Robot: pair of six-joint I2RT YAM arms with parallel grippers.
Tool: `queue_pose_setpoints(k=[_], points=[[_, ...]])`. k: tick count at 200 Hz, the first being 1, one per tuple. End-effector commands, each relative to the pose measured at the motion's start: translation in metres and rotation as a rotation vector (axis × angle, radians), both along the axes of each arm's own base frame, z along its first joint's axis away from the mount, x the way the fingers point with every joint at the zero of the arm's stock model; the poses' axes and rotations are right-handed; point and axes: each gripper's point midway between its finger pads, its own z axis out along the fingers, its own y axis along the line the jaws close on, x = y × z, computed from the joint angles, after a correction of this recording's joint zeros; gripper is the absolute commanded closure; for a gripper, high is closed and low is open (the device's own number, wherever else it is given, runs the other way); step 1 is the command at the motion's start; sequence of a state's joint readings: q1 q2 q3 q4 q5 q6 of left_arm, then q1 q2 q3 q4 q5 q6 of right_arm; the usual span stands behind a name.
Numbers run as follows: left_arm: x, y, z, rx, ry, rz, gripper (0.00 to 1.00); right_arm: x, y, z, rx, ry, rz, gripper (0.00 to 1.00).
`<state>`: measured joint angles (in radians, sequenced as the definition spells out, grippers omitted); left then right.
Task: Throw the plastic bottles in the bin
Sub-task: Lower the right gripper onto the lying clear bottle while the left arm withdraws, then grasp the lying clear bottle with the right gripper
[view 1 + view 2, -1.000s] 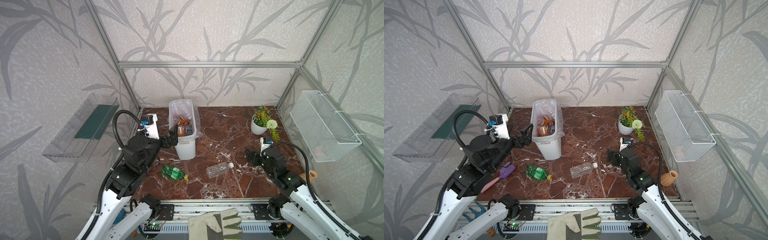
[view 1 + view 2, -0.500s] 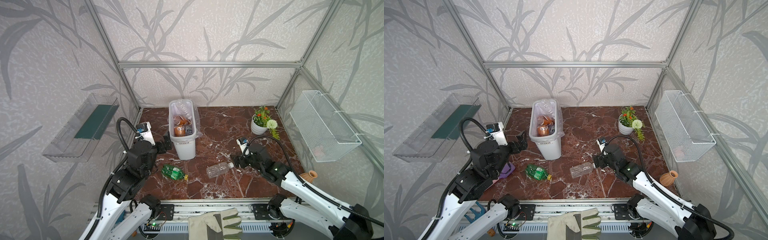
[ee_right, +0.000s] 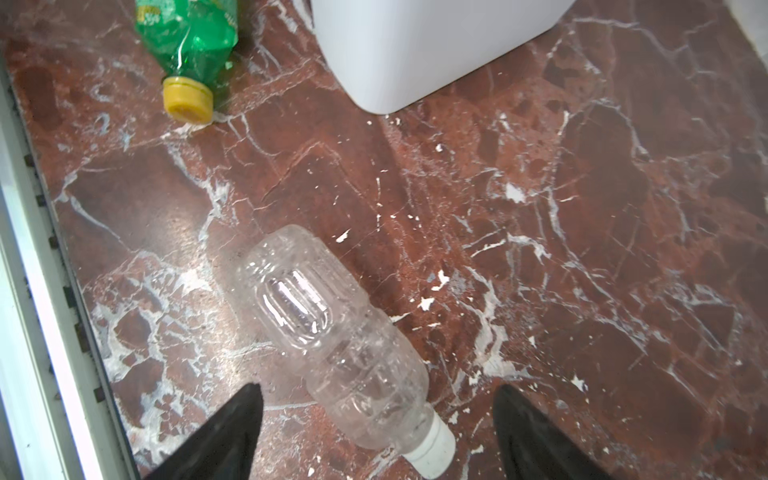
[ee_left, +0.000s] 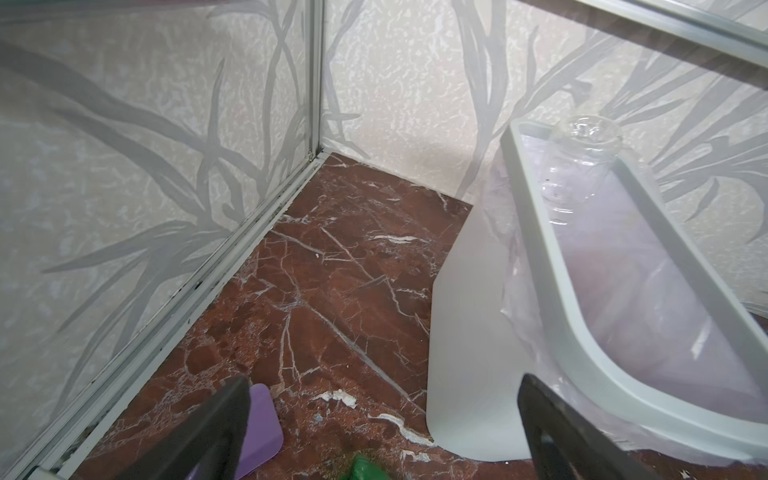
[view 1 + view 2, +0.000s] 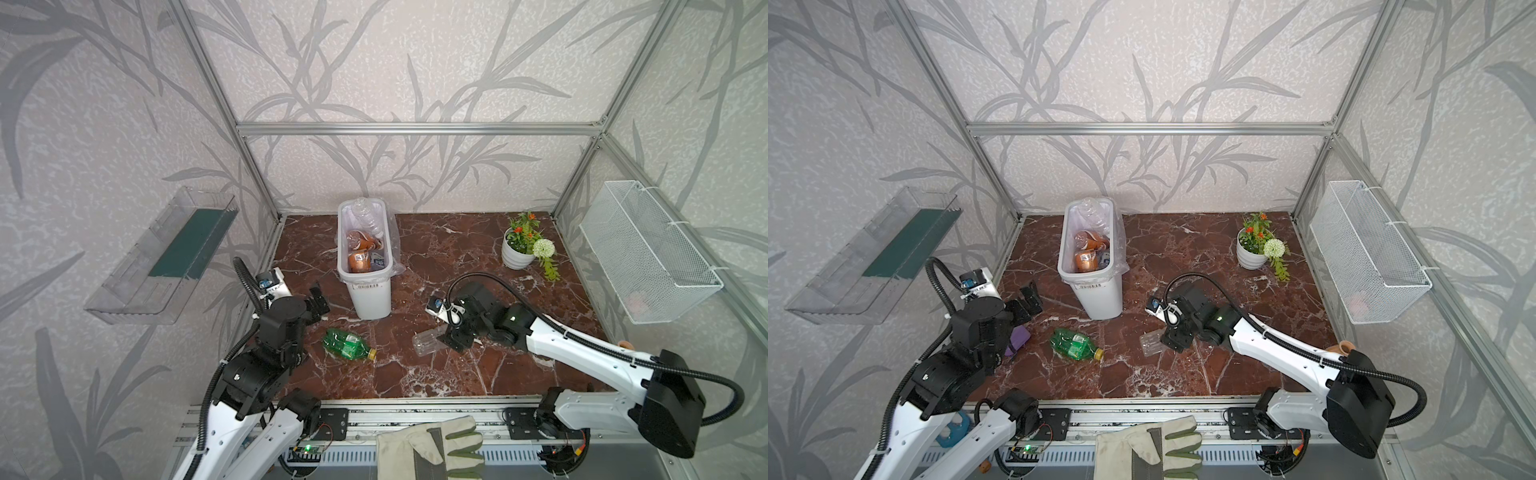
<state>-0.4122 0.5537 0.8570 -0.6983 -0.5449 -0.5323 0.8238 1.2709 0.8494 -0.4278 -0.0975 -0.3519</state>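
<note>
Red-brown marble table [image 5: 478, 245], seen in both top views. The tall white plastic bin [image 5: 370, 301] with its clear bag liner stood upright at about 11 o'clock from table centre. Inside it lay brown-labelled bottles [image 5: 360, 261], and a clear crumpled bottle [image 5: 360, 210] leaned at the far end, poking above the rim. Two more lay on the table, both on their sides. A green yellow-capped plastic bottle [image 5: 347, 343] was at 7 o'clock, cap pointing to 4 o'clock. A clear white-capped plastic bottle [image 3: 332, 340] was near centre, toward 6 o'clock. The right gripper [image 3: 378, 388] was low over that bottle's cap end, jaws wide, one on each side, neither touching it in the wrist view. The left gripper [image 5: 318, 300] hung at 9 o'clock, beside the bin, jaws wide and empty. A flat purple piece [image 5: 1017, 337] lay under the left arm. A white ribbed flowerpot [image 5: 515, 257] sat at 2 o'clock.
</note>
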Motion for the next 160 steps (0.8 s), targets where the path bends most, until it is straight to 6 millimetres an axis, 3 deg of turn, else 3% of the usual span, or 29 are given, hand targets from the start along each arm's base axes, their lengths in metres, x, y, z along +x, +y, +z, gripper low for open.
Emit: queue_pose_setpoints(k=[1, 69, 160], points=[[-0.003, 0.011, -0.021, -0.014, 0.061, 0.067, 0.01, -0.017, 0.008, -0.003, -0.040, 0.048, 0.123, 0.13], [-0.002, 0.013, -0.058, -0.121, 0.135, 0.084, 0.00, -0.023, 0.028, -0.028, -0.152, 0.090, 0.240, 0.17], [-0.013, 0.014, -0.087, -0.220, 0.160, 0.132, 0.01, -0.018, 0.040, -0.078, -0.355, 0.197, 0.335, 0.24]])
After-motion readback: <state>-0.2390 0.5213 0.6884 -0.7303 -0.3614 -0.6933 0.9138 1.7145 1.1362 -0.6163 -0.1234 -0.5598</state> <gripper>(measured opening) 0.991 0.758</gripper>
